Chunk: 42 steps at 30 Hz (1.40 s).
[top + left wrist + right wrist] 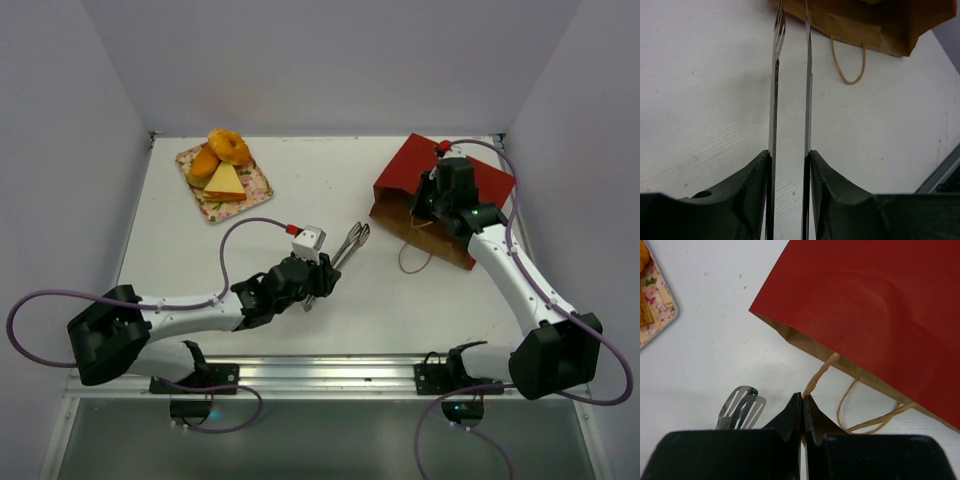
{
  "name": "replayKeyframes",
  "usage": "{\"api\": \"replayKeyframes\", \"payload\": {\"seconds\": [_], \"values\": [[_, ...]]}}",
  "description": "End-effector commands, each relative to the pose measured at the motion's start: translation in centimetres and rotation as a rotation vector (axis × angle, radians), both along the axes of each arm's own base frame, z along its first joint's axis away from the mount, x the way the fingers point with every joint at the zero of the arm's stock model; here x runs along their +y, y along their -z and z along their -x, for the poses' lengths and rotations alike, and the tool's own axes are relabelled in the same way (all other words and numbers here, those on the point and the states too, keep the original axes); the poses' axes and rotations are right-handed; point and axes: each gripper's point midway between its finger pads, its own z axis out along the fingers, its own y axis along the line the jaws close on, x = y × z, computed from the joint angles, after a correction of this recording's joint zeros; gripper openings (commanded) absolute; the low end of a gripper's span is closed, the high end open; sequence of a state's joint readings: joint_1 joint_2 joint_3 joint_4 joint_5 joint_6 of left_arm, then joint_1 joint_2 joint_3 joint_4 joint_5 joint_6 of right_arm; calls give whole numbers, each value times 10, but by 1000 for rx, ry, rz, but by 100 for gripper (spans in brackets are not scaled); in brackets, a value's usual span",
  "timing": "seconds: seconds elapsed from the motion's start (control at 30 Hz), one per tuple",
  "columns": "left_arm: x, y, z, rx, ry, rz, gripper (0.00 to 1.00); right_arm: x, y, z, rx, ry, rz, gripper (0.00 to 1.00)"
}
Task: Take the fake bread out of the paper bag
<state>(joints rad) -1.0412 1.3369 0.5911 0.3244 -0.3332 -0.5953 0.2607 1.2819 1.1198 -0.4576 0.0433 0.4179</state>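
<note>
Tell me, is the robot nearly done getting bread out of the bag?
Partly. A doughnut, bun and sandwich wedge already sit on the floral tray. The left gripper holds tongs, and the right gripper pinches the paper bag's cord handle. The bag's inside is hidden, so I can't tell if more bread is left.

White matte table point(292, 323), with a fine texture and a few small specks. Far left: a square pink-and-green floral tray point(215, 212) rests flat, set at a slight angle to the table edges. Far right: a large flat dark-red paper bag point(400, 172) with a brown interior lies on its side, mouth toward the near side. A thin tan cord handle point(412, 262) lies looped on the table just before the mouth. Tray and bag are well apart.
</note>
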Motion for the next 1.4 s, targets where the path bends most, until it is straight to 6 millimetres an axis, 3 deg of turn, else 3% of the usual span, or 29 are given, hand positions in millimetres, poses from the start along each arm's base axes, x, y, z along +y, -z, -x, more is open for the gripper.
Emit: {"api": "replayKeyframes", "payload": {"seconds": [0.0,0.13,0.3,0.4,0.43,0.5,0.53,0.67,0.9,1.17,1.37], "values": [[-12,-31,6,-4,45,107,40,-4,-32,-1,-76,1,4,0],[-24,-39,15,19,111,153,40,-4,-39,1,-87,-2,-1,0],[-55,-38,33,124,233,298,40,-3,-45,4,-94,-8,-5,0],[-76,-15,36,206,276,323,40,-5,-48,6,-96,-3,0,0],[-86,-25,33,195,289,354,40,-6,-48,7,-94,-4,2,0],[-96,-17,29,222,294,351,40,-6,-49,9,-96,-3,3,0],[-104,-27,25,212,299,374,40,-7,-49,10,-94,-3,6,0],[-128,-32,18,224,327,404,40,-9,-47,12,-92,3,11,0],[-155,-45,5,207,342,433,40,-12,-38,9,-80,21,27,0],[-168,-29,-26,156,269,311,41,-1,-39,-1,-66,5,-15,0],[-174,-10,-34,174,240,264,43,2,-42,-3,-60,-2,-31,0]]}}
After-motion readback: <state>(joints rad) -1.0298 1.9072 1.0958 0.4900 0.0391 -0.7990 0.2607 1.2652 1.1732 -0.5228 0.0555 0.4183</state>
